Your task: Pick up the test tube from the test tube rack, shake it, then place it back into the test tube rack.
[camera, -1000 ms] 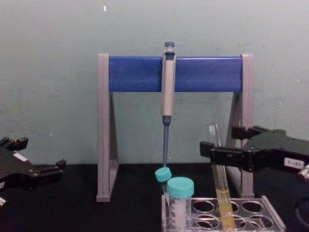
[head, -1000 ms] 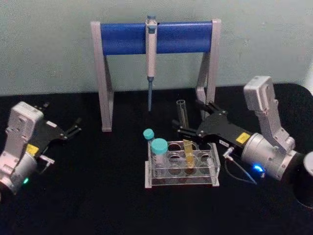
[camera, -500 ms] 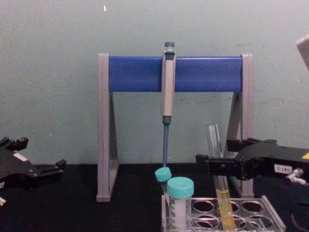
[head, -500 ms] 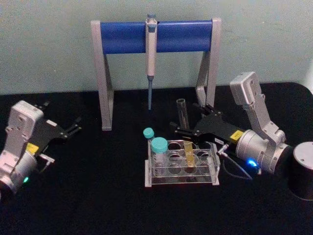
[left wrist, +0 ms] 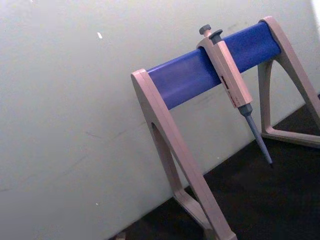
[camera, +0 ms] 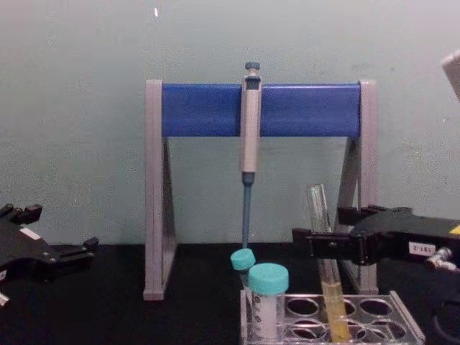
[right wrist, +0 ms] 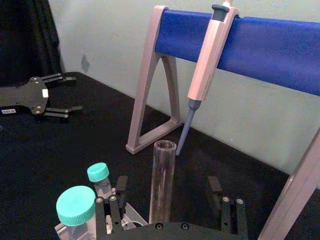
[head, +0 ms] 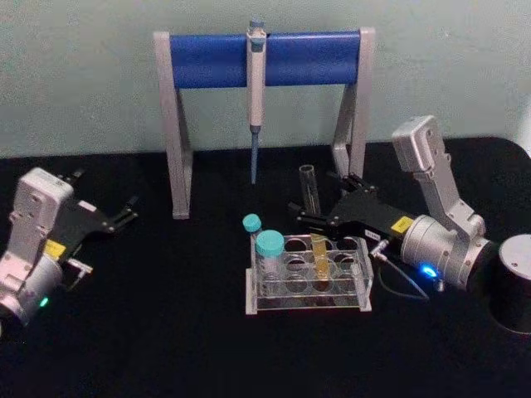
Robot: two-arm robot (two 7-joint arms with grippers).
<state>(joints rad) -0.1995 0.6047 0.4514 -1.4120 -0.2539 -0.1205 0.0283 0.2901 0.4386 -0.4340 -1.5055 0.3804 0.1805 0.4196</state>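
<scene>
**Right end effector straddles the test tube in its rack**

Your black desk (head: pixel 166 340) carries the grey-and-blue pipette stand (head: pixel 265 60) at 12 o'clock, with a pipette (head: pixel 255 83) hanging from its bar. Your right end effector (right wrist: pixel 167 182) reaches in from 3 o'clock. Its fingers are apart, one on each side of the test tube, with gaps showing in the right wrist view. Your left end effector (right wrist: pixel 71 93) sits parked at 9 o'clock, fingers spread and holding nothing. The test tube rack (head: pixel 309 305) lies at the desk's centre. The test tube (camera: pixel 333 305) stands in a hole near the rack's middle, leaning slightly, with yellow liquid in its lower part. Two teal-capped tubes (head: pixel 269 246) stand at the rack's 9 o'clock end.
</scene>
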